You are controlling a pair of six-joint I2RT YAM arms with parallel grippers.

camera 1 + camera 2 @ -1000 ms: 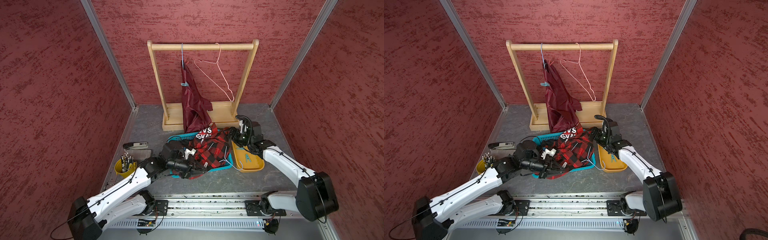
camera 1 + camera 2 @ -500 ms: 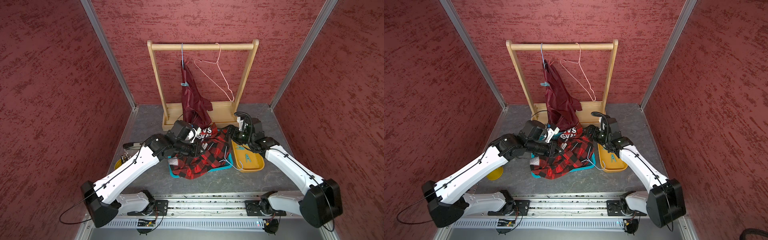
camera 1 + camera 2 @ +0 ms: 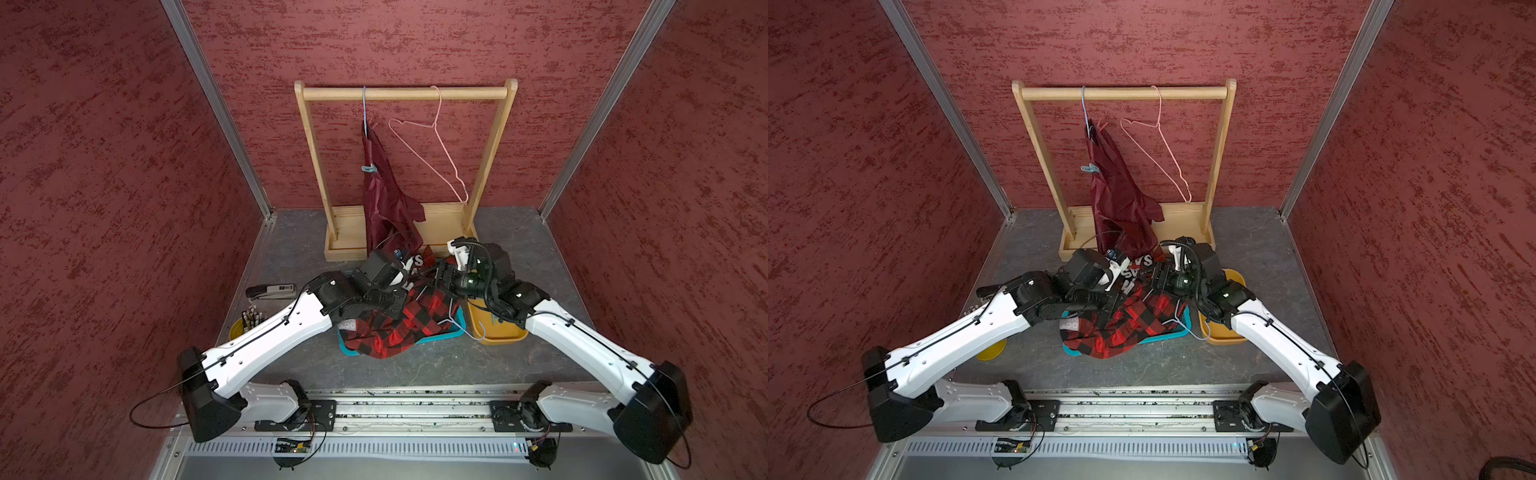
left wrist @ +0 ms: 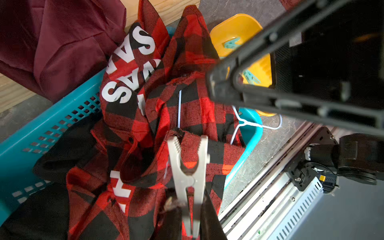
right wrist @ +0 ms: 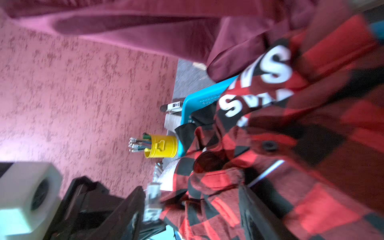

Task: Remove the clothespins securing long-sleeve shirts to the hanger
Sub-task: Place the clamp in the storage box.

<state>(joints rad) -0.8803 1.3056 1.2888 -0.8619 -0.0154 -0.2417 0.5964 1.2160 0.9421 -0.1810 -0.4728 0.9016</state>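
**pinwatcher:** Clothespin (image 4: pixel 188 166) in play is the pale one. It's over the plaid shirt (image 4: pixel 187 99) heaped in the teal basket (image 4: pixel 52 128), mid-table, just on the near side of the wooden rack (image 3: pixel 407 93). Left gripper (image 4: pixel 191 220) is clamped tight on its handle end, so the toothed mouth is spread with nothing between the tips. I'd call it already off that shirt.

**rackrat:** Agreed. Next move, I reckon: hand the pin over to the right gripper, then carry it right to the yellow tray (image 4: pixel 234 27), where two teal pins (image 4: pixel 231 44) lie. What's the right gripper (image 4: pixel 220 83) doing?

**pinwatcher:** It's up above the plaid by the white hanger (image 4: pixel 179 108), right of the pin. Its jaws are apart, not closed on cloth.

**rackrat:** Fair. One teal pin (image 3: pixel 369 168) is on the maroon shirt (image 3: pixel 386 199) hanging at the far rack, so that one's left to do.
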